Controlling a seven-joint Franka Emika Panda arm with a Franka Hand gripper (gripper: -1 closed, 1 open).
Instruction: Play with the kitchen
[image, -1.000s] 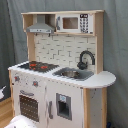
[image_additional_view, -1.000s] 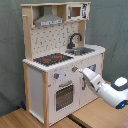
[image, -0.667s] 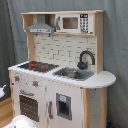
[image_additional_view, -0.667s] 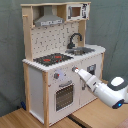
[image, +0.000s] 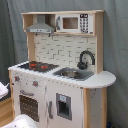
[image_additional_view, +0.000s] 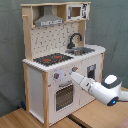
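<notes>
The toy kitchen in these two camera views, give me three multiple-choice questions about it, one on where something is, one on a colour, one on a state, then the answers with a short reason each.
1. Where does the grey hood sit?
A. above the stovetop
B. above the sink
C. under the counter

2. What colour is the faucet?
A. white
B. black
C. red

3. How is the oven door?
A. swung fully open
B. missing
C. shut

Answers:
1. A, in both exterior views the hood hangs over the stovetop, not over the sink.
2. B, its curved spout is black against the white back wall of the kitchen.
3. C, the door lies flush with the front while the arm reaches toward the knobs above it.
</notes>
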